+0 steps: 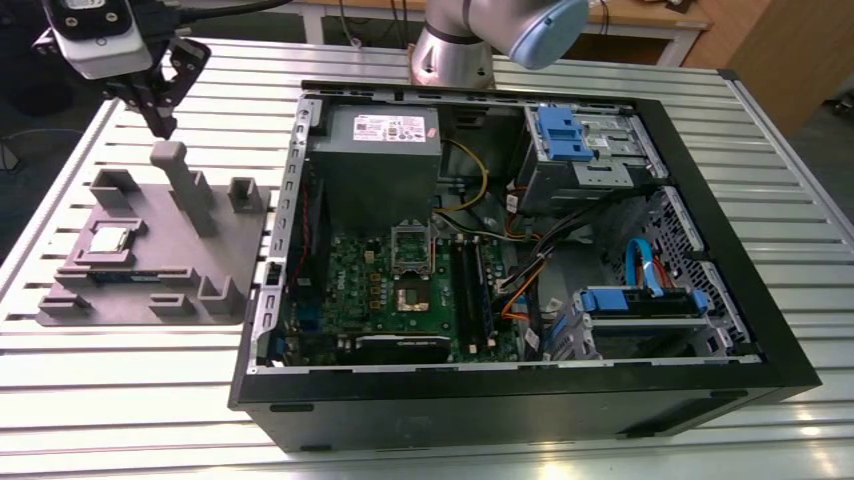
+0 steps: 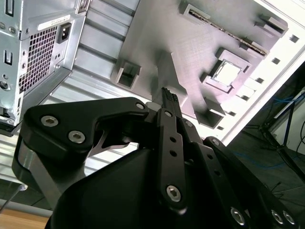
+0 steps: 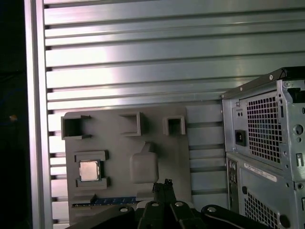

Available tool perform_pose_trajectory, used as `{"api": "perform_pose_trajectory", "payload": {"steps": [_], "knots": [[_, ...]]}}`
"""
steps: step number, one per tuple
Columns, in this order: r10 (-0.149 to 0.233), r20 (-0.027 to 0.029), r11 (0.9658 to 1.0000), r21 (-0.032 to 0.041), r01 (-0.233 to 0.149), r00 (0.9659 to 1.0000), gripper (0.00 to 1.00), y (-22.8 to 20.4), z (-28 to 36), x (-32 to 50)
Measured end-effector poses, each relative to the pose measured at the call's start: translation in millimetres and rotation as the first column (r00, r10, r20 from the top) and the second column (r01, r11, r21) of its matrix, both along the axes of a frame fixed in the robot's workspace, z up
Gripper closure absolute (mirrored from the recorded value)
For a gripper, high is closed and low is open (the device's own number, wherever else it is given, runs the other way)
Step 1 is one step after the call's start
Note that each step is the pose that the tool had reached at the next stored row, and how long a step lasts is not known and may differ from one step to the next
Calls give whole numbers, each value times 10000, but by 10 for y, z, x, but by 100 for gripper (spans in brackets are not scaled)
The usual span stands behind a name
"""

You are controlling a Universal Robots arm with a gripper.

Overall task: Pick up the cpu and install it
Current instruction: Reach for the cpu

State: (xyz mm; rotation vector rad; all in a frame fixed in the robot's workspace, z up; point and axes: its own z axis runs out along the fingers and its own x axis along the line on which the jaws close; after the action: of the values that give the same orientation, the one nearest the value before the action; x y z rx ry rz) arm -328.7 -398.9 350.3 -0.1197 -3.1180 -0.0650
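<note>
The cpu [image 1: 107, 240], a small square chip with a shiny metal top, lies flat in a recess of the grey holder plate [image 1: 234, 250] on the exterior view's left. Both wrist views show it too, as the cpu [image 3: 89, 170] and the cpu [image 2: 228, 74] in its recess. My gripper [image 1: 163, 122] hangs above the far end of the plate, just over the plate's tall grey post [image 1: 171, 155], well apart from the chip. Its fingers [image 2: 167, 98] are shut together with nothing between them. The motherboard socket [image 1: 411, 290] sits open inside the computer case.
The open black computer case [image 1: 747, 330] fills the middle of the ribbed metal table [image 1: 134, 400], holding a grey power-supply box [image 1: 384, 130], blue drive brackets [image 1: 641, 300] and loose cables. The case's rear panel [image 3: 267, 143] stands close beside the holder plate. Raised brackets [image 1: 247, 195] rim the plate.
</note>
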Motion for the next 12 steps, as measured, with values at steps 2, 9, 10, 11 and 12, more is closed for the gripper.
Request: {"api": "perform_pose_trajectory", "payload": {"steps": [2,9,10,11,12], "knots": [[0,-1,10000,0,0,10000,90,0,-2,-10],[1,-3,10000,2,-1,10000,90,0,-7,-41],[0,-5,10000,1,0,10000,90,0,-7,-43],[0,-7,10000,0,0,10000,90,0,-7,-43],[-1,-8,10000,0,1,10000,90,0,-7,-44]]}}
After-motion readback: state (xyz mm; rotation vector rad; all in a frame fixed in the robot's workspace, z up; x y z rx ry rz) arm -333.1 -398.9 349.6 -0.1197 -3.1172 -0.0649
